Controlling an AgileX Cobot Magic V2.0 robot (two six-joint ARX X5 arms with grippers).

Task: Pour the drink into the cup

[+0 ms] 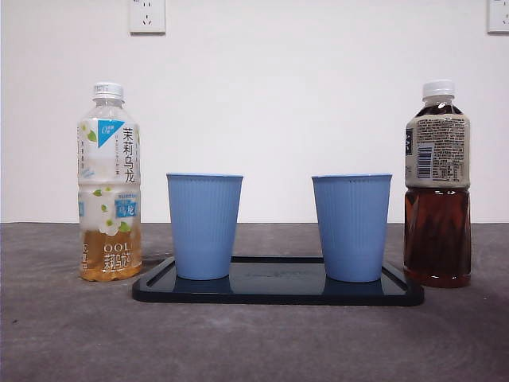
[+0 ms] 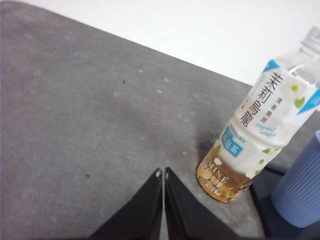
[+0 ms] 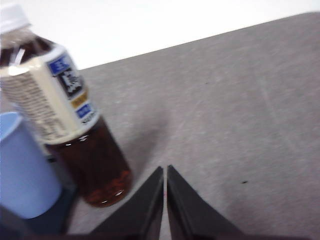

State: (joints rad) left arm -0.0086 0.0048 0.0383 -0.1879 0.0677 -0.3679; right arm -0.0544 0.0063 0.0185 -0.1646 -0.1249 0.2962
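Two blue cups (image 1: 204, 226) on tray (image 1: 278, 294), bottles (image 1: 110, 183) flanking upright.

Both grippers look pretty much the same: the left gripper (image 2: 163, 172) and the right gripper (image 3: 164, 170) each have two flat matte black jaws tapering to thin points, with a small pale glint at the tips.
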